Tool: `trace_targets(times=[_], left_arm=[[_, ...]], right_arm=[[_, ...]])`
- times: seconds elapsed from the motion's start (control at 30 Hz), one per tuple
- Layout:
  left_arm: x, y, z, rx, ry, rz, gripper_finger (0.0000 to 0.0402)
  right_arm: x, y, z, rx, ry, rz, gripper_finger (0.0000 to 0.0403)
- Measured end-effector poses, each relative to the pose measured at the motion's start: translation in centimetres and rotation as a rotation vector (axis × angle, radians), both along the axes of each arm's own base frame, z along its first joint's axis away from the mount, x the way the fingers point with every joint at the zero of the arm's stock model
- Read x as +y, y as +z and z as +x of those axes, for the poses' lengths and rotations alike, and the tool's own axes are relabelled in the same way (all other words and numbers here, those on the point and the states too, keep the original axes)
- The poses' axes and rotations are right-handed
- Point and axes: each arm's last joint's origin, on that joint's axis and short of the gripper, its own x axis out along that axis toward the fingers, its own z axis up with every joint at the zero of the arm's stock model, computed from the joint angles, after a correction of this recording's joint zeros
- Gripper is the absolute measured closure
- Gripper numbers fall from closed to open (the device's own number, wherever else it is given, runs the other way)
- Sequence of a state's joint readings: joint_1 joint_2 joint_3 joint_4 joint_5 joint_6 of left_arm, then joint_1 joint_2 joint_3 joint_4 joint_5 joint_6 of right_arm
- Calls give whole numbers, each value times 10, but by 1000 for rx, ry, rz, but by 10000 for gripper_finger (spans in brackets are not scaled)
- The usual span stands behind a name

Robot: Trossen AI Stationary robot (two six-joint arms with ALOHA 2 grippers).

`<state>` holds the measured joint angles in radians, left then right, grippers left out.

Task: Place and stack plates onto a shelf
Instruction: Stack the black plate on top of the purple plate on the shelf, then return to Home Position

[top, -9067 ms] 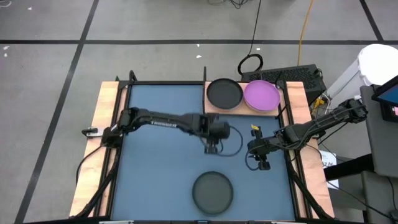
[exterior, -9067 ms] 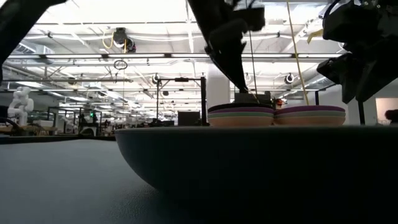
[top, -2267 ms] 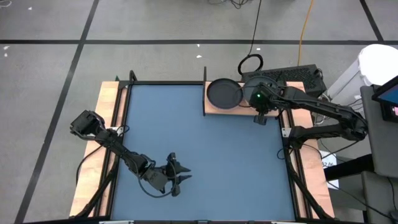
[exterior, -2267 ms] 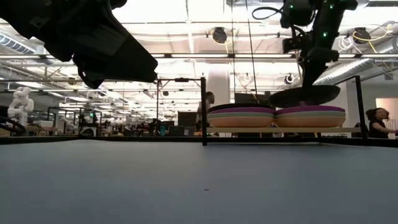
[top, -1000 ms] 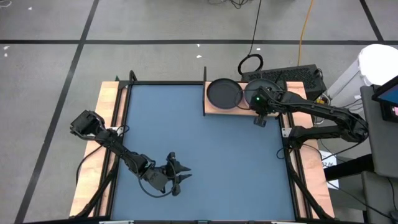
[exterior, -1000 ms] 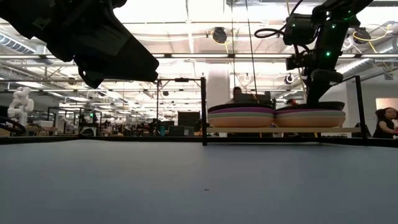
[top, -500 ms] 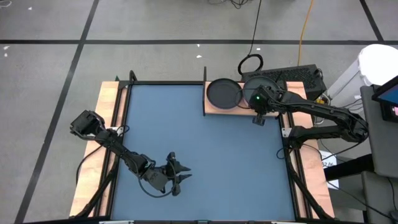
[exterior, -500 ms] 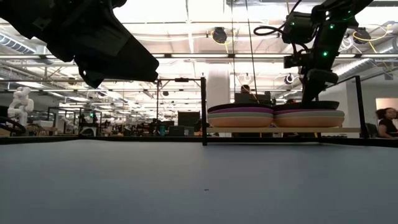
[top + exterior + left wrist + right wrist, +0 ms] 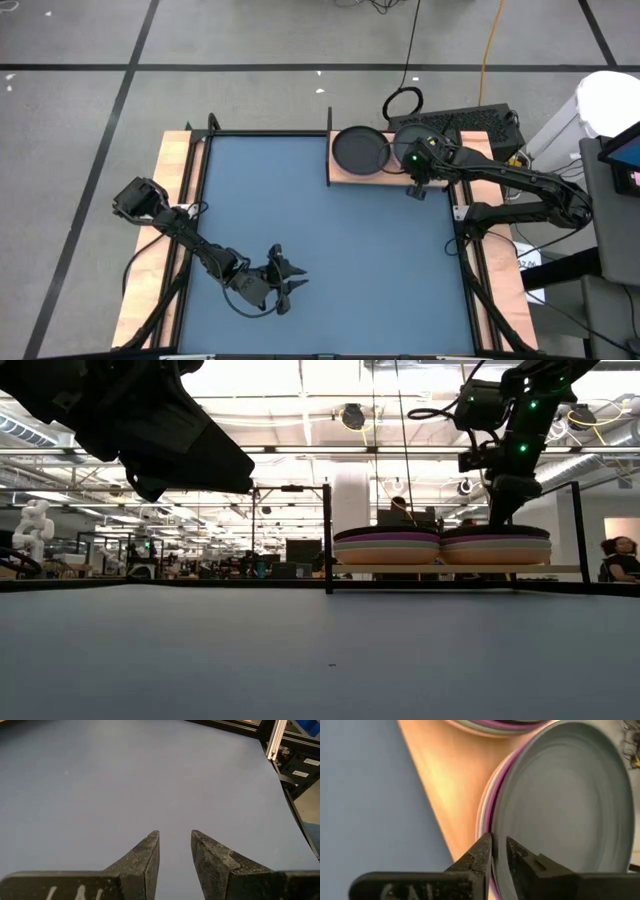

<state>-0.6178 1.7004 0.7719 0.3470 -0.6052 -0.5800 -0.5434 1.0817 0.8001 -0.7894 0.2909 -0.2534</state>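
Pinching the black plate rim, the right end effector rests it on the right stack.

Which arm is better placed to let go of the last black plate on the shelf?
The right: its claw pinches the black plate atop the shelf's stack. The left claw hangs open over the mat.

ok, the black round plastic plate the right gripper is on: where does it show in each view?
High view: black round plastic plate on the light wooden shelf, far right, under the right gripper.
Low view: thin dark top of the right stack.
Left wrist view: not in it.
Right wrist view: large grey disc.
Shared landmark: the shelf.
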Motion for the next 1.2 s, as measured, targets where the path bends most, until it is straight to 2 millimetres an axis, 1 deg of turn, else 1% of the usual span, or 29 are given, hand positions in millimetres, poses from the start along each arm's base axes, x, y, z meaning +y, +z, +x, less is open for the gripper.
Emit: trace_targets(times=[0.17, 0.37, 0.53, 0.73, 0.83, 0.93, 1.03, 1.2], left_arm=[[1, 0, 0, 3, 6, 5, 284], [1, 0, 0, -2, 19, 19, 284], [4, 0, 2, -2, 28, 20, 284], [10, 0, 6, -4, 46, 30, 284], [12, 0, 7, -4, 41, 52, 284], [11, 0, 6, -4, 26, 76, 284], [10, 3, 8, -25, 9, 97, 284], [9, 10, 12, -94, -15, 123, 284]], right_arm=[[2, 3, -2, -19, -37, -18, 328], [12, 12, -5, -89, -41, -25, 288], [27, 22, -8, -226, -5, 52, 267], [51, 35, -6, -402, 83, 131, 264], [62, 39, -3, -459, 138, 161, 273], [73, 43, 0, -500, 186, 180, 293], [83, 46, 4, -542, 251, 190, 323], [99, 53, 11, -637, 359, 192, 385]])
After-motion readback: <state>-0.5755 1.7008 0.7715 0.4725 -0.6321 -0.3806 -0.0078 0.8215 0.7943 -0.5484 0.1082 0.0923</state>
